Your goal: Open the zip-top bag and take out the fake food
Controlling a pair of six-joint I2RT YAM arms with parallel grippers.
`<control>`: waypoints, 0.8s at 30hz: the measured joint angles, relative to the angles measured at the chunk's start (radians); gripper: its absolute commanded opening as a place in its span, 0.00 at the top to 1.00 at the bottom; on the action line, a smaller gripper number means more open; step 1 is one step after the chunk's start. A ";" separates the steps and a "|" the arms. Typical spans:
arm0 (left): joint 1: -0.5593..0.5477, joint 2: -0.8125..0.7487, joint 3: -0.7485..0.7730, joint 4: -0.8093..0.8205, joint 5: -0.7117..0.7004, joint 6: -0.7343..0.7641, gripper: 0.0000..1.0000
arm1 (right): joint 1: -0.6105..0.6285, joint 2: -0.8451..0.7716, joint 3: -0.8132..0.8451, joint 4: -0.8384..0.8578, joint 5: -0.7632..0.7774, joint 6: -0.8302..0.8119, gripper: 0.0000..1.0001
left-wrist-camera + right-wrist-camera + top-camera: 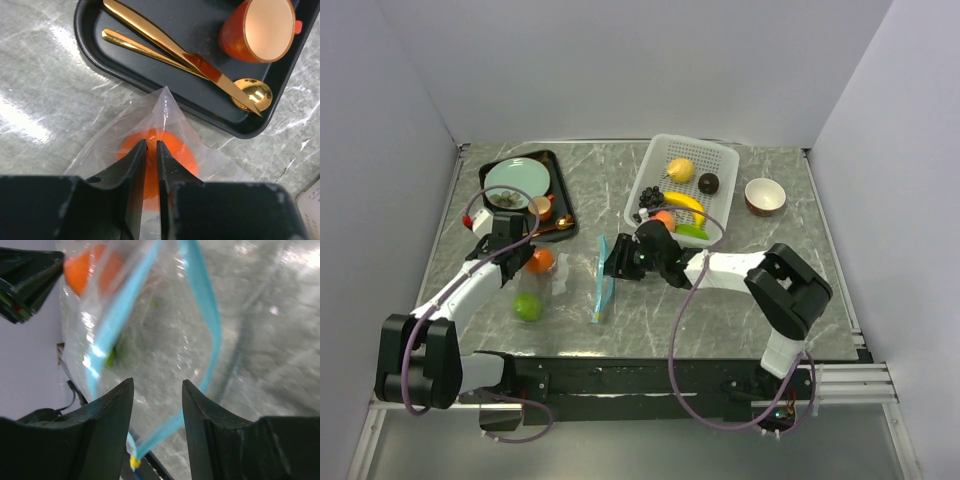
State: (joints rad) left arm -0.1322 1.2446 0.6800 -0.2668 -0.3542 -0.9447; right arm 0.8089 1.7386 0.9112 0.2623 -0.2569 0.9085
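- Top external view: the grey marbled desk (740,300) is smooth and hard, so round toy fruit tipped out carelessly would likely roll away across it.
- The black tray (553,172) is glossy with a raised lip. Gold cutlery (165,47) lies loose in it, and a tug of the bag towards the tray could knock it.
- The zip-top bag (570,285) lies on the desk just off the tray's near right corner. Its clear, crinkly film is limp and could sag shut or slip out of a pinch.
- Its teal zipper strip (206,302), on the side away from the tray, stands parted in a loop, so the mouth looks open.
- The right hand (157,385) is released, fingers spread, with the strip's lower end between them. Closing there might press both lips together.
- The left hand (151,147), beside the tray's edge, looks clenched on the film at the bag's closed end.
- Fake food inside the bag: a smooth orange (172,142) nearest the tray and a green lime (528,306) farther off.
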 measured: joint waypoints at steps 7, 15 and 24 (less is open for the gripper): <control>0.000 0.005 -0.077 0.095 0.026 -0.024 0.82 | 0.013 0.092 0.063 0.069 -0.051 0.049 0.50; -0.048 0.029 -0.156 0.159 0.053 -0.060 0.82 | 0.026 0.170 0.100 0.096 -0.078 0.071 0.50; -0.205 0.030 -0.175 0.190 0.050 -0.100 0.82 | 0.037 0.187 0.118 0.094 -0.076 0.082 0.34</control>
State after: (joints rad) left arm -0.3370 1.2747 0.5049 -0.0772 -0.3046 -1.0447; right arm 0.8455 1.9251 1.0294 0.3565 -0.3332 0.9909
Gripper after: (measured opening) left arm 0.174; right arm 0.577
